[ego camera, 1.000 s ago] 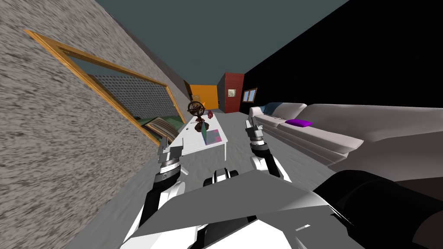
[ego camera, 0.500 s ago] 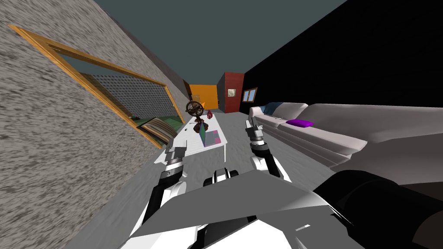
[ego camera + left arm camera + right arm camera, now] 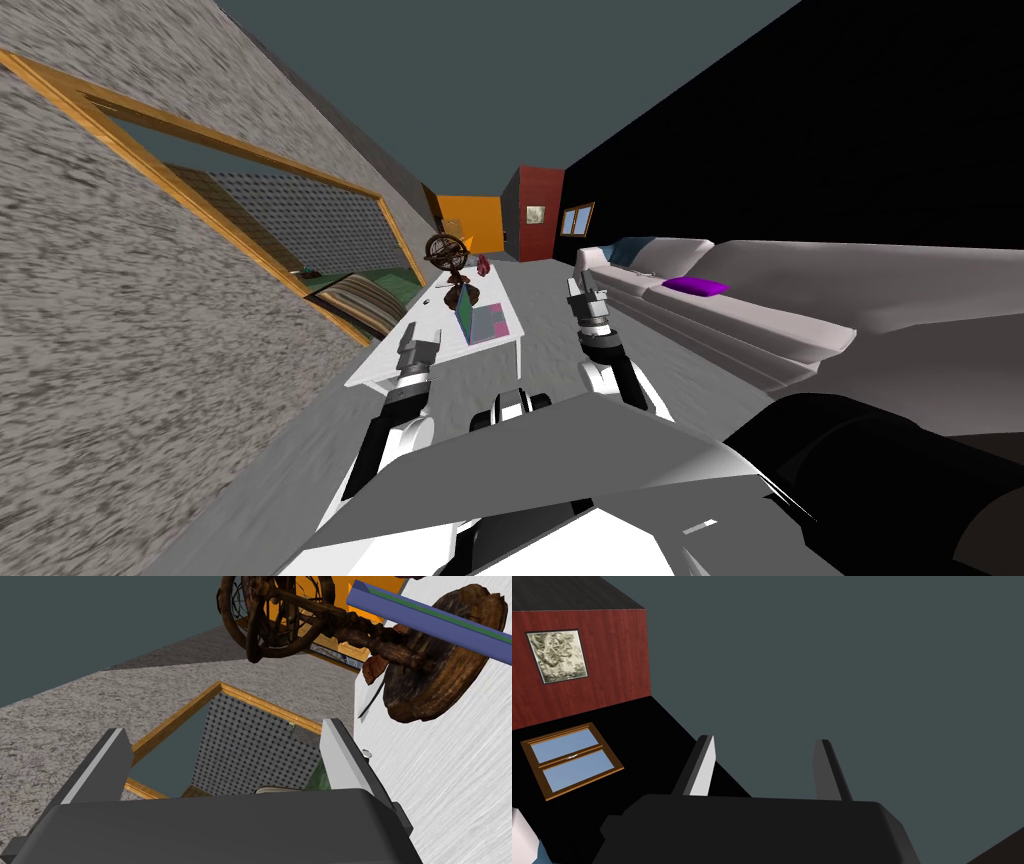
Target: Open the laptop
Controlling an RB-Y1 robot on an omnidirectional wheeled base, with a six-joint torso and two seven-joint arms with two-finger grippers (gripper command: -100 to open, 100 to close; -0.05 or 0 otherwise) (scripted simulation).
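My left pincer (image 3: 415,352), wide and empty, hovers at the counter's (image 3: 437,322) near end; best reach onward for the laptop's (image 3: 482,320) lid.

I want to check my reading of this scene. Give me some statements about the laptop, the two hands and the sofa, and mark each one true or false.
1. The laptop with the blue lid lies fully shut on the white table. False: its lid is partly raised.
2. The left hand is open and holds nothing. True.
3. The purple cushion lies on the floor. False: it lies on the light grey sofa.
4. The right hand grips the laptop. False: it is open and empty, away from the table.
5. The brown ringed globe stands on the table. True.
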